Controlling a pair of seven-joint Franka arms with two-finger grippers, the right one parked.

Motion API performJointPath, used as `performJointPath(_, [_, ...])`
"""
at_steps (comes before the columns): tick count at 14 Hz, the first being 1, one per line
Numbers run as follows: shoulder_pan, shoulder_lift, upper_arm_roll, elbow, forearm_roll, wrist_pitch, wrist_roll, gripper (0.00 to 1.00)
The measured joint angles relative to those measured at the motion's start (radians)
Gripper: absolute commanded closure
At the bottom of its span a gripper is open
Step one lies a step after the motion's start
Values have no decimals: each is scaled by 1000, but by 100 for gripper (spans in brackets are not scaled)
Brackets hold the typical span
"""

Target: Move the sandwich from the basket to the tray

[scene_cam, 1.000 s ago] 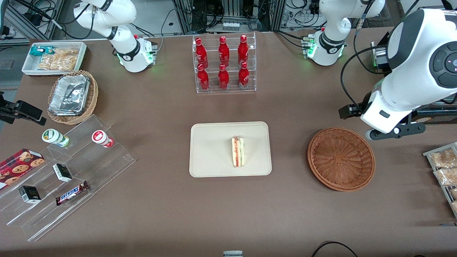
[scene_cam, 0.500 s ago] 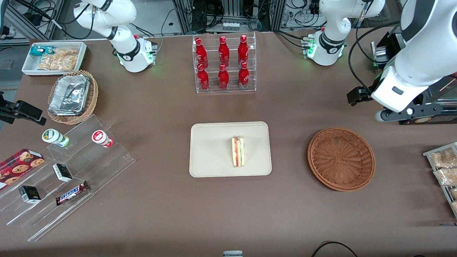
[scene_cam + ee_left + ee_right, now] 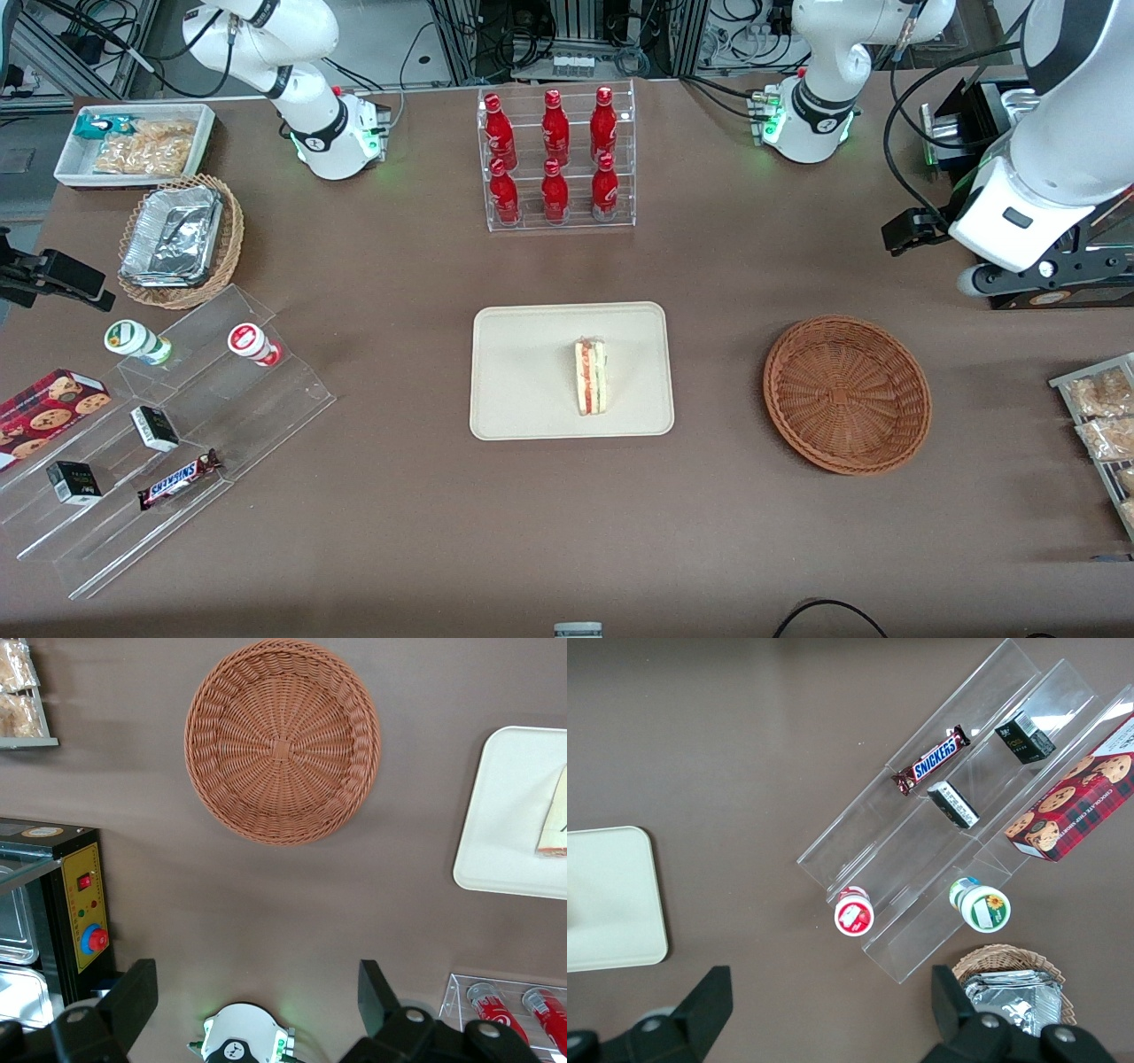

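- sandwich (image 3: pixel 591 377) lies flat on the tray (image 3: pixel 523 372), filling edge up, off-centre on the side nearer the basket; placement looks done.
- basket (image 3: pixel 846 393) sits empty beside the tray, toward the working arm's end of the table.
- left gripper (image 3: pixel 257 1005) is raised well above the table, farther from the front camera than the basket, and well apart from both it and the tray. Fingers (image 3: pixel 376 992) spread wide, nothing between them; probably pulled clear so the tray is unobstructed.
- Legible text: "SNICKERS" on the candy bar (image 3: pixel 932 758) on the clear stepped rack (image 3: pixel 168 443).
- Red cookie box (image 3: pixel 1072 806): white lettering, likely "chocolate chip cookies", too small to be sure.
- Red bottles (image 3: pixel 554 146) in an acrylic stand carry white script, unreadable here.
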State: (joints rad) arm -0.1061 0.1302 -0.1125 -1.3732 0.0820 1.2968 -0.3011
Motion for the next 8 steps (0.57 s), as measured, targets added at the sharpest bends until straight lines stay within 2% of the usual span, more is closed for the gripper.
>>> performJointPath(2, [12,0,-5,0,0,-1,0,0])
performJointPath(5, [148,0,-124,-1,-1,-1,5,0])
performJointPath(8, [184,0,-158,-1,-1,-1,5,0])
